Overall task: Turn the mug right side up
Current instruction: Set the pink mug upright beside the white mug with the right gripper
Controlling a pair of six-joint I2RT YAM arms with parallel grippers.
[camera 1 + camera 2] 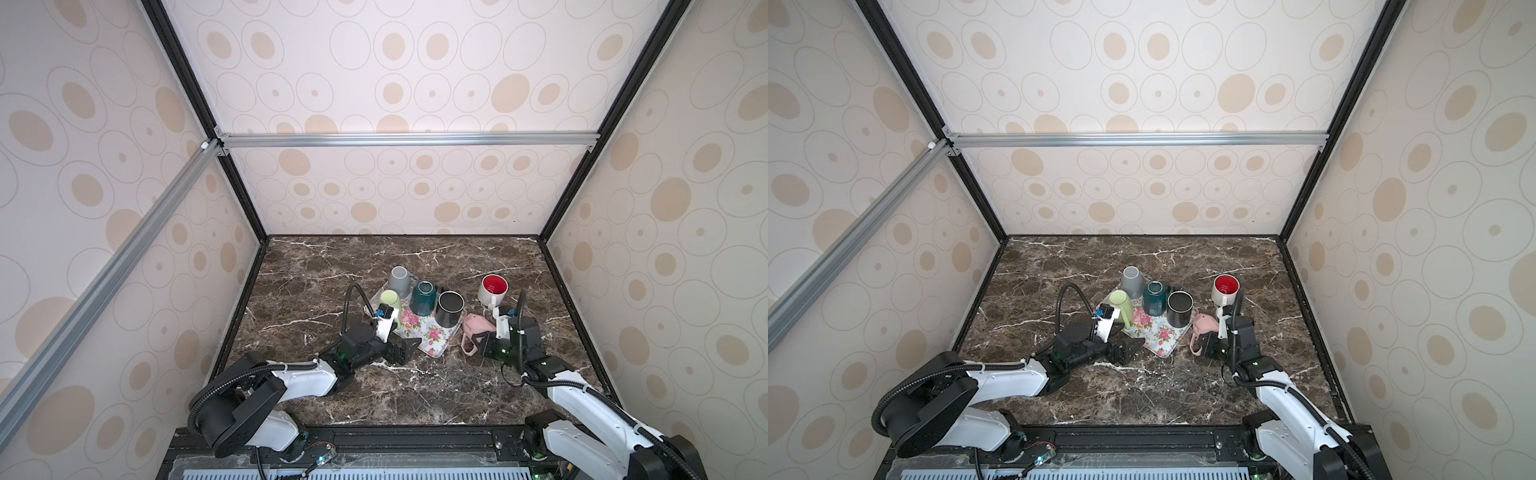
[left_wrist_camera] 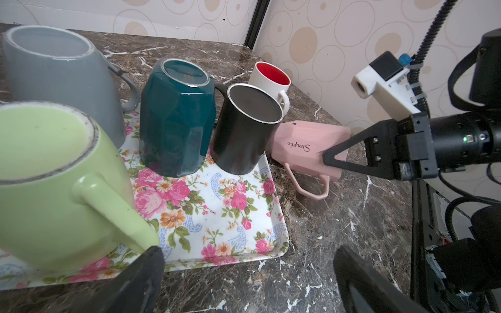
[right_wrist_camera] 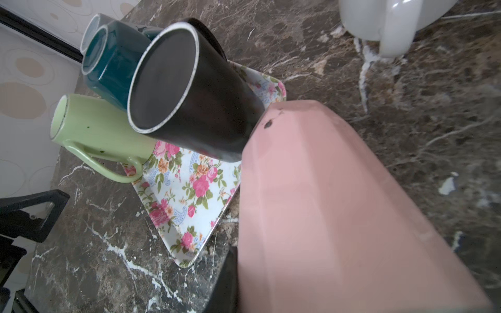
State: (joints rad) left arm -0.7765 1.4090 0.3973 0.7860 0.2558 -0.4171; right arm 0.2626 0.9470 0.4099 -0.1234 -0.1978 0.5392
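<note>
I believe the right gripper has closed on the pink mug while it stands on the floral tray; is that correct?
Not quite: the right gripper has closed on the pink mug, but the left wrist view shows it on the marble table beside the floral tray.

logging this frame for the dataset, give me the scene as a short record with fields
surface: marble table
tray: floral tray, four mugs upside down on it
pink mug: pink mug on its side beside the tray
red-lined mug: white mug, upright on the table
right hand: right hand shut on pink mug's rim
left hand: left hand open, holding nothing
</note>
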